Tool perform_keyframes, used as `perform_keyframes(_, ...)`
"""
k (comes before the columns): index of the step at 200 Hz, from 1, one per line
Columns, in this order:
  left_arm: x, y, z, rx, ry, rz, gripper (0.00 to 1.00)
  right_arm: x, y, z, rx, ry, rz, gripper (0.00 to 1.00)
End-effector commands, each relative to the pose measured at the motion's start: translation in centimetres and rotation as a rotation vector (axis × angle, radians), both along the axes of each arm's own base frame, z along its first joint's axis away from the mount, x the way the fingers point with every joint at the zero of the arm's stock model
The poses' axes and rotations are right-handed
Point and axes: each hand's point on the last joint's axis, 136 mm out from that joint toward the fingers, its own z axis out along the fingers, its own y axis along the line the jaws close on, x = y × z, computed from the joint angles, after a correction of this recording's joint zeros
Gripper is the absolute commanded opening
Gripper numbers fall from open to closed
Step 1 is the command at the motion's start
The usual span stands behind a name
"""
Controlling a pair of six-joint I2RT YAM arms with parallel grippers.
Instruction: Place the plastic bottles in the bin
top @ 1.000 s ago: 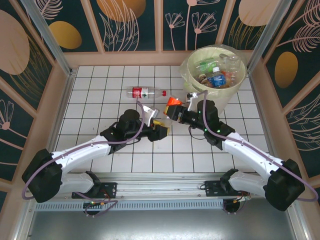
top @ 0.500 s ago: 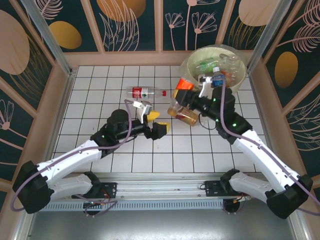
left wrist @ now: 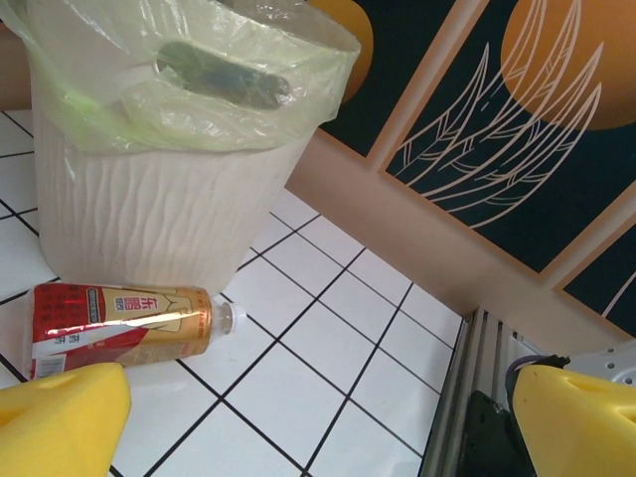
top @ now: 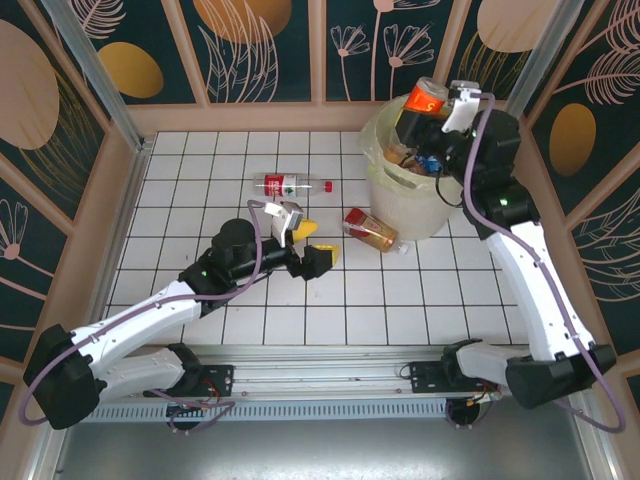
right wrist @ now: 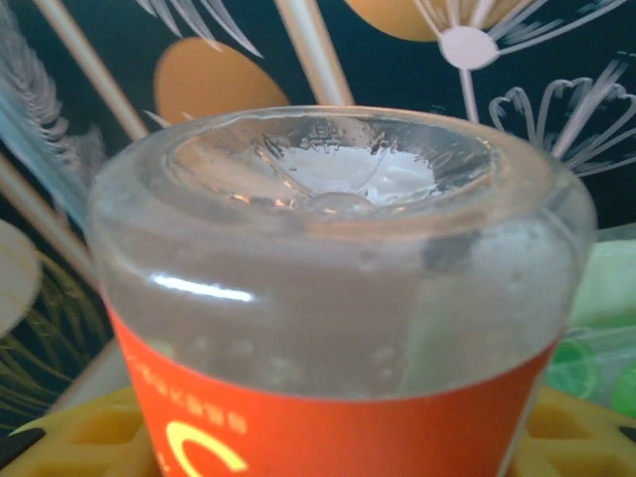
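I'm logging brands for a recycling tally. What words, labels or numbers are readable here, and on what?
"C": large pale-yellow letter, cut off at the picture's edge, on the orange-label bottle; the smaller print above it is blurred.
On the amber red-label bottle lying beside the bin: characters too blurred to read.
On the clear red-label bottle out on the tiles: print too small to read.

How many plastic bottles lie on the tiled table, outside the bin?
2: a clear red-label bottle at the far middle; an amber red-label bottle beside the bin's base. Others may be hidden.
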Motion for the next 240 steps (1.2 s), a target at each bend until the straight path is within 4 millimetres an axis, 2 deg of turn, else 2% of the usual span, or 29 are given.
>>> perform_keyframes(1,0.0,-0.1,1.8,-0.004,-0.050,0.002,0.99,1.9,-2.1,-0.2,-0.099,-0.003,-0.105,0.55)
perform_keyframes(48,0.5,-0.2,1.2,0.031,-0.044,0.017,0.99,5.6,-4.7,-3.8,-0.287,0.090,-0.253,0.56)
perform_keyframes(98,1.0,-0.5,0.7,0.052,-0.038,0.024,0.99,5.9,-7.6,-6.0,-0.511,0.174,-0.361,0.57)
perform_keyframes(122,1.4,-1.1,0.4,0.065,-0.027,0.016,0.99,6.1,-7.4,-7.2,-0.554,0.203,-0.335,0.59)
perform_keyframes(154,1.5,-1.6,0.2,0.068,-0.010,0.001,0.99,6.7,-5.7,-9.1,-0.566,0.236,-0.241,0.68)
perform_keyframes(175,1.6,-1.7,0.1,0.072,-0.005,0.001,0.99,7.2,-5.1,-9.1,-0.547,0.223,-0.217,0.76)
perform_keyframes(194,1.9,-1.5,-0.2,0.092,0.000,0.018,0.99,7.6,-4.6,-8.6,-0.516,0.206,-0.208,0.78)
perform_keyframes(240,2.3,-1.4,-2.5,0.160,0.027,0.035,0.99,6.7,-3.7,-5.2,-0.388,0.127,-0.167,0.78)
